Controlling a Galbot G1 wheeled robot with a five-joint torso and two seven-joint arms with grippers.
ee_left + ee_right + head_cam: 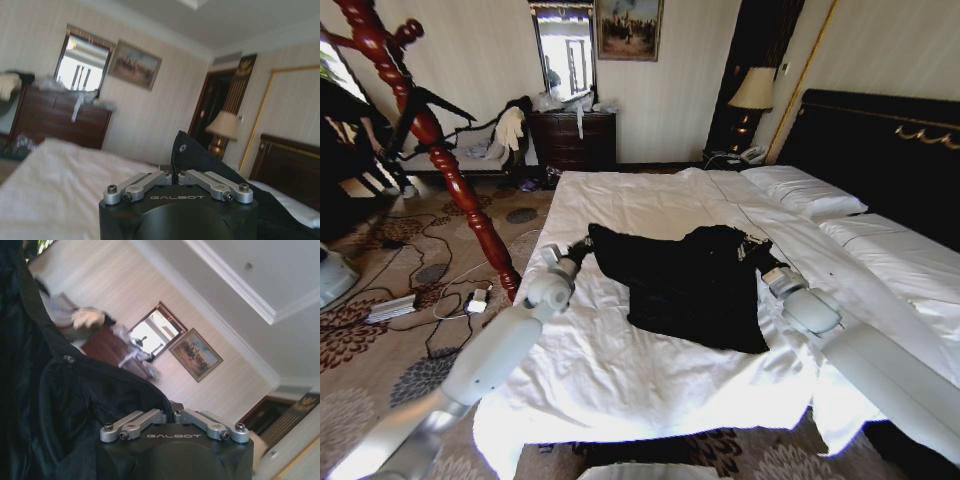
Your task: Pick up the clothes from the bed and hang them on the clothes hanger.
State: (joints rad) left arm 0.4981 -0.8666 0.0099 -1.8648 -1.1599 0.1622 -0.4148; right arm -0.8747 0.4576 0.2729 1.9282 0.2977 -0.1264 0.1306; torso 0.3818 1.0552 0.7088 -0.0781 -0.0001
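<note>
Both grippers, left [175, 176] and right [173, 415], pinch the black coat [695, 285] on the bed [620, 370]; thin edge grips may slip when lifted.

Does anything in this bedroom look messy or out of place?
Yes: the black garment lies rumpled on the duvet, and cables trail over the carpet.
</note>
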